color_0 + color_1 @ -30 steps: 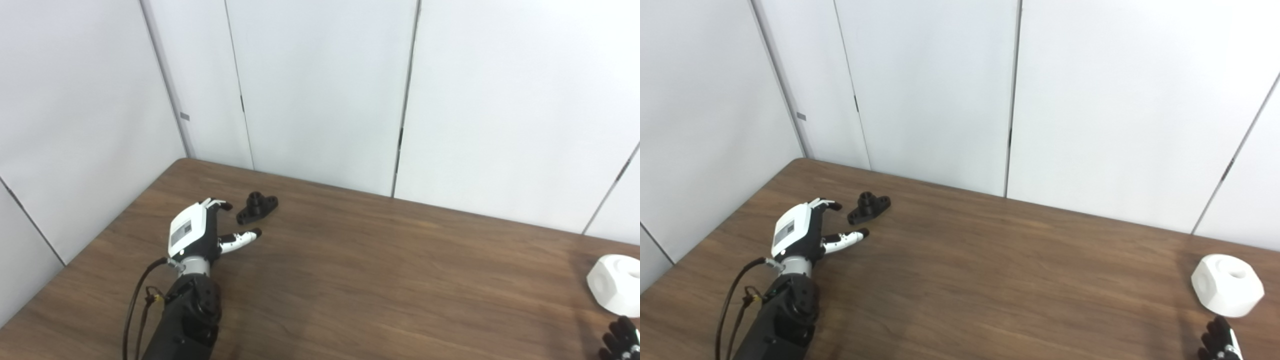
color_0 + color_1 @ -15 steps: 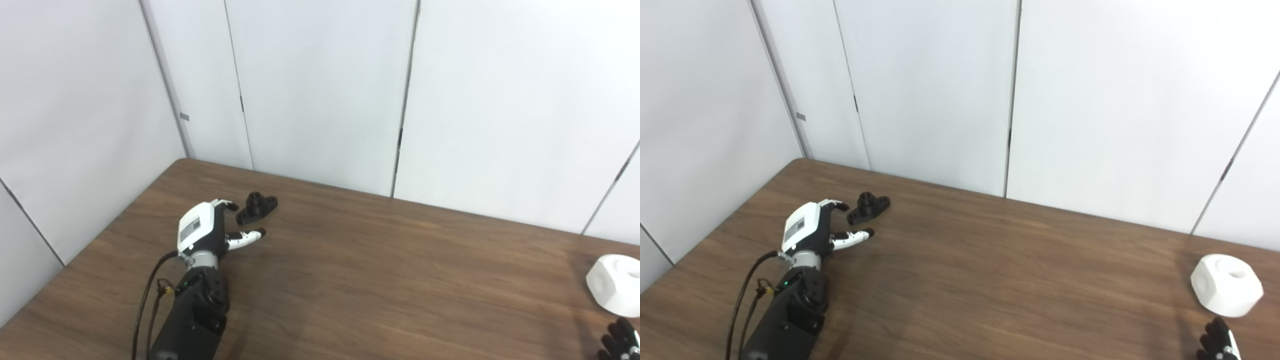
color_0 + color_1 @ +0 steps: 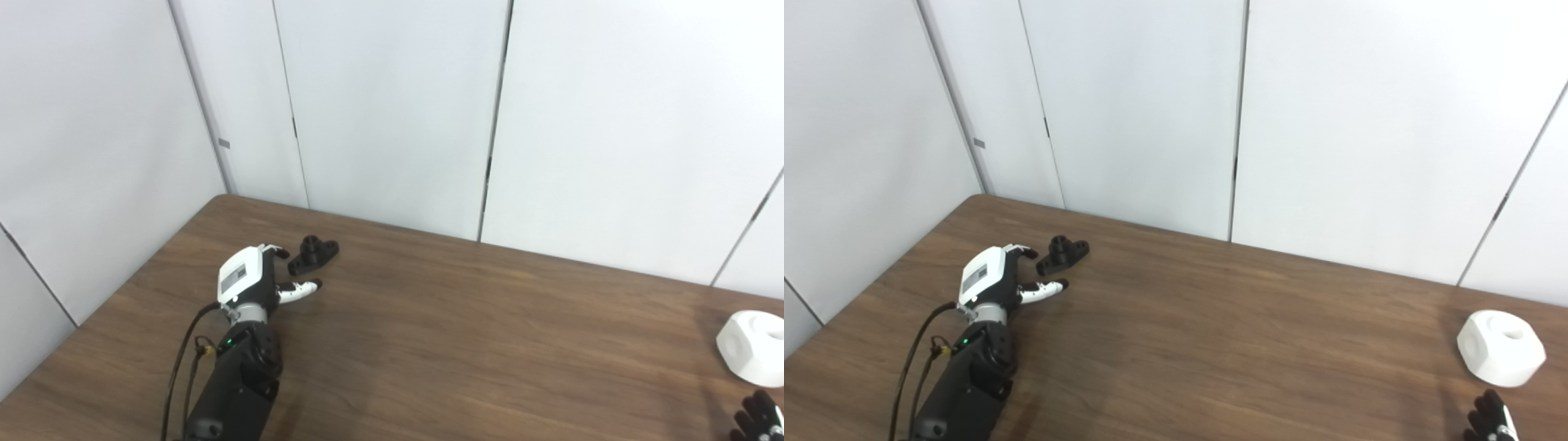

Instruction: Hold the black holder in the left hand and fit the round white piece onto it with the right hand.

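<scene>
1 hand, the left hand point(image 3: 252, 283), has crept nearer the black holder point(image 3: 313, 255), fingers spread, empty

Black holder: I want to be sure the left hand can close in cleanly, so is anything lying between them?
Nothing visible. The left hand sits open just short of the black holder, with only bare table between its fingers and the part.
</scene>
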Robot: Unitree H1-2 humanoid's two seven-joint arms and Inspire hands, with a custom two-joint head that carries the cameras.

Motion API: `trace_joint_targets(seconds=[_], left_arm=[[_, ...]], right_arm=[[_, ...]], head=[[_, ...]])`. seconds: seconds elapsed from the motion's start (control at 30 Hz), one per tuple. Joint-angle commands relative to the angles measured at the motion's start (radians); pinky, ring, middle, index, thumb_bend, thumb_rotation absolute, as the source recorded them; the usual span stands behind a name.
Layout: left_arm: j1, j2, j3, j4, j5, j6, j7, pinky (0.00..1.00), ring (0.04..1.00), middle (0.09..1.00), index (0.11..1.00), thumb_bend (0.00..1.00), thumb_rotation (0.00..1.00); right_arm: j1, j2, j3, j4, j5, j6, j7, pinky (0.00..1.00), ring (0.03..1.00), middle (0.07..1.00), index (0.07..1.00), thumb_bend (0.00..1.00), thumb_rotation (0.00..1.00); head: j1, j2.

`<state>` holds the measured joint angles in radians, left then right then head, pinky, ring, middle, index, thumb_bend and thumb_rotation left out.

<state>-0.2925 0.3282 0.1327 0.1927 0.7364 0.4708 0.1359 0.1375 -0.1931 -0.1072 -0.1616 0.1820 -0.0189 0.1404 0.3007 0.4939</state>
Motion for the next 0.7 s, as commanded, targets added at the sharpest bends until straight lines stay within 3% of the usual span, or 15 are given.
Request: trace_joint_targets(seconds=[0.0,0.67], left_arm=[[-0.047,0.041,-0.003,-0.003,0.017,-0.002,0.029,0.98,0.959,0.910,0.755,0.77,0.38],[-0.075,0.051,-0.020,0.037,0.004,-0.002,0.019,0.98,0.961,0.901,0.746,0.76,0.36]], right_arm=[[0.007,-0.009,0.003,-0.016,0.001,0.000,0.010,1.00,1.000,1.000,0.999,0.62,1.00],[0.037,-0.010,0.013,-0.052,-0.013,0.007,0.008,1.00,1.000,1.000,1.000,0.58,1.00]], head=[[-0.002,0.001],[-0.017,0.015]])
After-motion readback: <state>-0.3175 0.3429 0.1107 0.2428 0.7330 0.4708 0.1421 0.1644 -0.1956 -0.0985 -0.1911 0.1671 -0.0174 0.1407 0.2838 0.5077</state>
